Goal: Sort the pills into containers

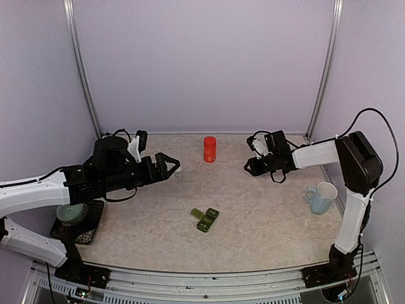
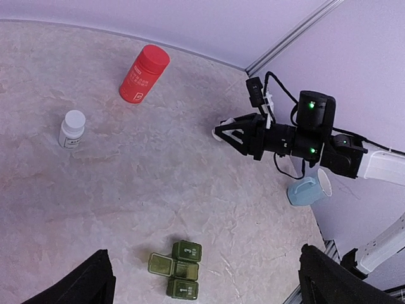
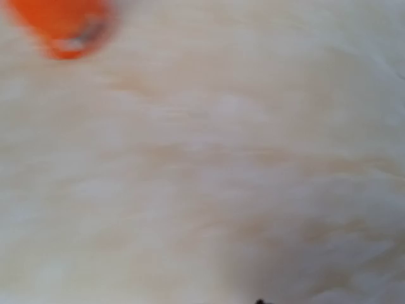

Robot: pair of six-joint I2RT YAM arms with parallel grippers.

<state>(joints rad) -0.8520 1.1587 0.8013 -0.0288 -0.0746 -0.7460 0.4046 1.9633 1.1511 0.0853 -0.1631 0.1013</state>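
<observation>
Green containers, lids marked with numbers

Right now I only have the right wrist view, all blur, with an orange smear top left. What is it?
Observer: A red bottle, standing upright at the back middle of the table.
Operator: Pill box?
Observer: The green pill box sits nearer the arms than that bottle, with its middle lid flipped open.
Operator: Left side?
Observer: The left arm's fingers are wide open with nothing between them.
</observation>
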